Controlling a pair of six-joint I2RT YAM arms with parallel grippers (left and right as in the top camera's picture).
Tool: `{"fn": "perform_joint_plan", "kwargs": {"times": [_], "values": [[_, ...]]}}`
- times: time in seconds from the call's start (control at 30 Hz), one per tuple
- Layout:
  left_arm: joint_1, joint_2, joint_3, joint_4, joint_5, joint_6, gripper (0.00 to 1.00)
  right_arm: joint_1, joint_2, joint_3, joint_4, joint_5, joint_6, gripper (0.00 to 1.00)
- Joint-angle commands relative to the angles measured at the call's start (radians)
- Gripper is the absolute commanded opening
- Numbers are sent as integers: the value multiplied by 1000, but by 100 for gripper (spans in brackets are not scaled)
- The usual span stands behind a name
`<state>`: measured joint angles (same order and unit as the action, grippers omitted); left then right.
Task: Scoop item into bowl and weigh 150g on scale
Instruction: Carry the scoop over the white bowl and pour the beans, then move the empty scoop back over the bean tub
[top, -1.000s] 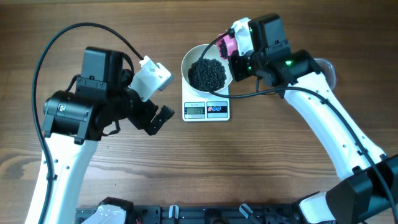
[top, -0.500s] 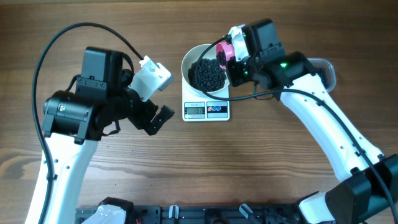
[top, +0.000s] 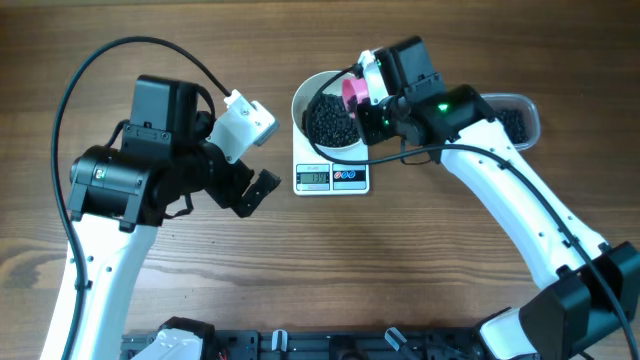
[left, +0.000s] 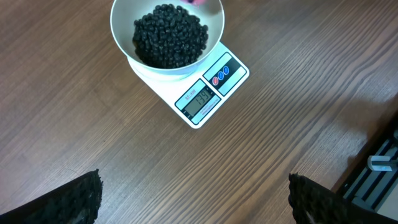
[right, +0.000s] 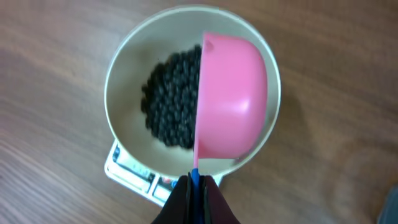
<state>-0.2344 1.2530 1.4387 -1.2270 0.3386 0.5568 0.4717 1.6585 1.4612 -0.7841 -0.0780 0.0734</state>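
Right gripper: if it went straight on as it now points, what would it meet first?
The right gripper, shut on the pink scoop, points at the bowl; the scoop would probably reach the beans first, though depth is unclear.

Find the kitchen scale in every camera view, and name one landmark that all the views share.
Overhead: the scale lies just above the picture's middle, its display end toward the bottom edge.
Left wrist: the scale is upper centre, turned diagonally, display end pointing lower right.
Right wrist: only part of the scale shows, lower left, under the bowl.
Shared landmark: the white bowl standing on it.
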Motion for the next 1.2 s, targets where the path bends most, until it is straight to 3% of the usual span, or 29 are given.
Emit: {"fn": "perform_joint_plan", "kwargs": {"times": [0.0,0.07,0.13,0.17,0.2,0.27,0.33,0.43,0.5,0.57,0.63,0.7,0.73,0.77,0.87,0.93,1.0,1.1,1.17], "values": [[6,3,14,1,1,16,100,3,14,10,22,8,18,4],[6,3,14,1,2,16,100,10,15,10,9,6,-54,4],[6,3,14,1,2,15,100,10,16,10,19,71,5,4],[6,3,14,1,2,16,100,16,20,10,20,16,-41,4],[6,3,14,1,2,16,100,19,20,10,-18,118,-83,4],[6,3,14,1,2,16,100,21,20,10,17,27,-50,4],[6,3,14,1,1,15,100,27,20,10,2,105,-95,4],[6,3,14,1,2,15,100,45,20,10,64,18,-101,4],[6,3,14,1,2,15,100,53,20,10,34,184,-140,4],[6,3,14,1,1,15,100,63,20,10,61,103,-156,4],[6,3,14,1,2,16,100,68,20,10,39,296,-190,4],[6,3,14,1,2,16,100,74,20,10,78,150,-188,4],[6,3,14,1,1,15,100,75,20,10,59,173,-210,4],[6,3,14,1,1,15,100,75,20,10,43,297,-211,4],[6,3,14,1,2,15,100,83,20,10,78,158,-180,4],[6,3,14,1,2,15,100,85,20,10,28,311,-202,4],[6,3,14,1,2,16,100,91,20,10,76,209,-185,4],[6,3,14,1,1,16,100,66,18,10,79,267,-39,4],[6,3,14,1,2,16,100,-3,-18,10,6,265,-17,4]]}}
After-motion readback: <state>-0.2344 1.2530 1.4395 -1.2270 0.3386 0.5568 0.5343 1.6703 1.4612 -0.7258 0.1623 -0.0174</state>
